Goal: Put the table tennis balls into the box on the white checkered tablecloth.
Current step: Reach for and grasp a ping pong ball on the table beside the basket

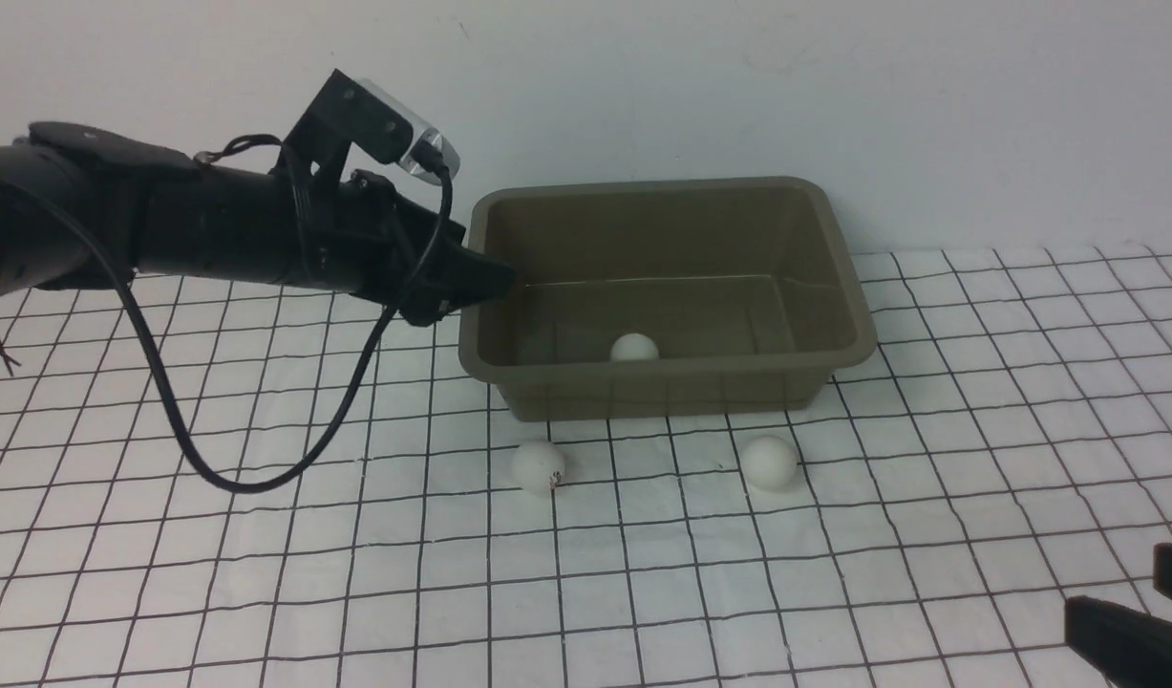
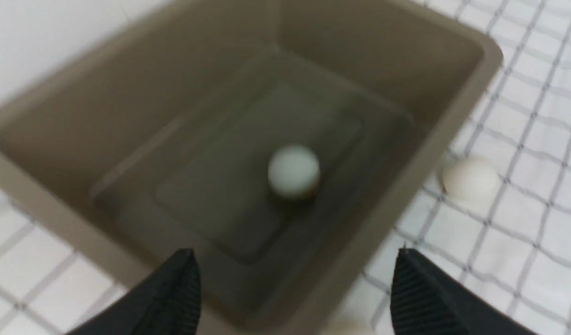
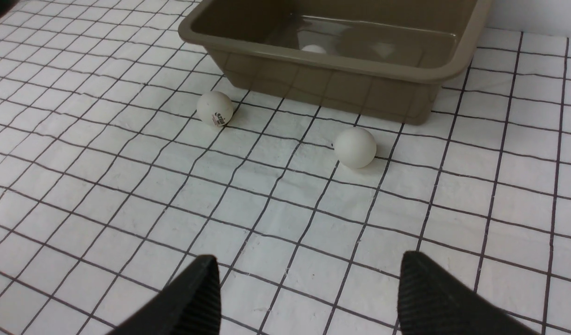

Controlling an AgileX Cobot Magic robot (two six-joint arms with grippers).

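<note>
Matte white table tennis ball [image 1: 633, 347] inside olive-green plastic box [image 1: 848, 325]; marked ball [image 1: 538, 466], plain ball [image 1: 769, 462] on checkered tablecloth [image 1: 261, 573] just before it. Left fingers [image 2: 183, 288] wide, empty, above box; right fingers [image 3: 187, 298] apart, empty. Descend straight, close gently: balls likely roll.

Illumination is bright, even and diffuse in all three views. The left wrist view is badly blurred: the box [image 2: 104, 116], the ball inside it [image 2: 293, 171] and the tablecloth [image 2: 522, 242] grid all smear. The front and right wrist views are sharp. The plain ball on the cloth [image 3: 355, 147] casts a faint, soft shadow, and the box floor shows a mild sheen.
</note>
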